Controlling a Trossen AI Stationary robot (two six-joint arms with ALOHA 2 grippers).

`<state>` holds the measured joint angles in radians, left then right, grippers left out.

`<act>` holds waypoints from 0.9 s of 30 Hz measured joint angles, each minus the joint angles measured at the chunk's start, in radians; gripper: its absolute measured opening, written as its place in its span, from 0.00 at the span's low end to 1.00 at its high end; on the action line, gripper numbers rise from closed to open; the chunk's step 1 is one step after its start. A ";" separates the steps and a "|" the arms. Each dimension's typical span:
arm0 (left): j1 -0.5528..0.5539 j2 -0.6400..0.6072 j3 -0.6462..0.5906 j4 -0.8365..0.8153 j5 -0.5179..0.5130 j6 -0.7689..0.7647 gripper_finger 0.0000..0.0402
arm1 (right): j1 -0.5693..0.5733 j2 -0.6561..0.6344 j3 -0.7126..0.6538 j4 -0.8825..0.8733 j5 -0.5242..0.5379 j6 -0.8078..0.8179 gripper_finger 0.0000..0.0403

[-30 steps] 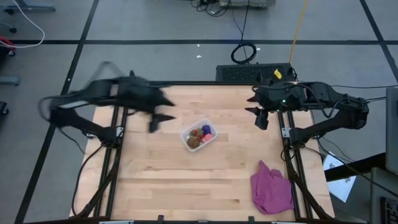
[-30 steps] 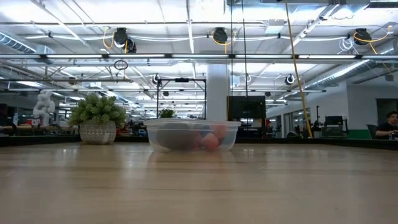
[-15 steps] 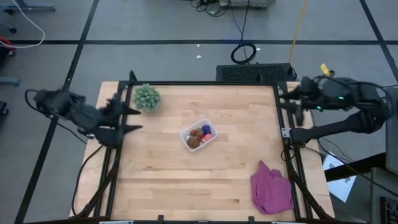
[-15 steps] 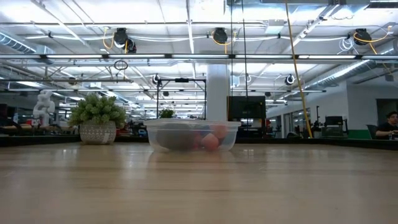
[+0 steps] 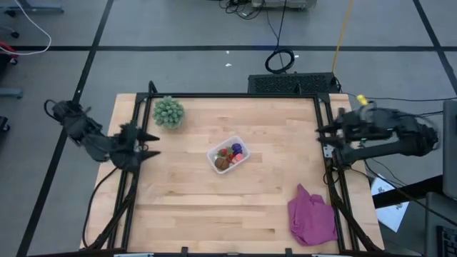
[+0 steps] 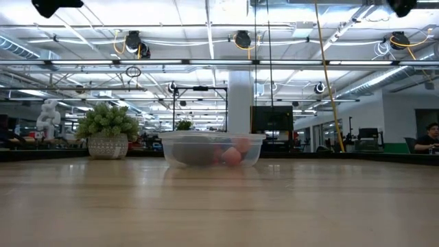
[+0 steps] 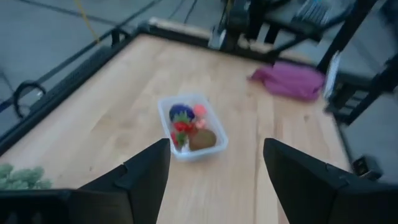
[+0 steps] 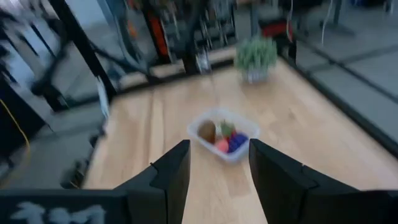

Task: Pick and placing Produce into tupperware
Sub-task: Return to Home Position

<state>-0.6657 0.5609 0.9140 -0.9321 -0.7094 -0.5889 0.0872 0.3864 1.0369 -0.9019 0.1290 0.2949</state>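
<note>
Tupperware (image 5: 228, 154): near mid-table, set at a slight angle, nothing touching it.
Produce (image 5: 226, 151): all inside the tub. Brown round fruit (image 5: 222, 163) at one end, purple cluster (image 5: 236, 148) at the other, small red and pink pieces between. No fruit seen loose on the table (image 5: 214, 207).
Left gripper (image 5: 156, 145): at the table's left edge, well apart from the tub, fingers spread, nothing between them.
Right gripper (image 5: 321, 134): at the right edge, also well clear, fingers parted and empty.
Bystanders: green plant (image 5: 168, 112) at the far left corner, just beside the left arm's reach; purple cloth (image 5: 312, 214) at the near right.
Step in hand: judged as the fold-back to rest, loading done.
How to do it well: keep both wrists high, as the low view shows only their tips at the top corners. Draw each arm back over its own edge, not across the tub. Left arm likely needs care past the plant. Slow the last stretch so nothing jolts the table.
</note>
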 joint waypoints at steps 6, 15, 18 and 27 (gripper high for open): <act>-0.056 -0.182 -0.057 0.026 -0.054 0.020 0.66 | -0.014 -0.235 0.002 -0.024 -0.002 0.035 0.39; -0.066 -0.190 -0.275 0.259 -0.105 -0.005 0.64 | -0.148 -0.370 -0.314 0.416 -0.204 -0.085 0.39; -0.066 -0.183 -0.363 0.469 -0.090 0.097 0.65 | -0.159 -0.325 -0.462 0.680 -0.242 -0.122 0.39; -0.044 -0.176 -0.473 0.540 -0.105 0.098 0.66 | -0.159 -0.282 -0.689 1.026 -0.232 -0.157 0.39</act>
<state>-0.7097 0.3851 0.4412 -0.3923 -0.8143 -0.4913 -0.0723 0.1046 0.3481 0.1244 -0.1034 0.1375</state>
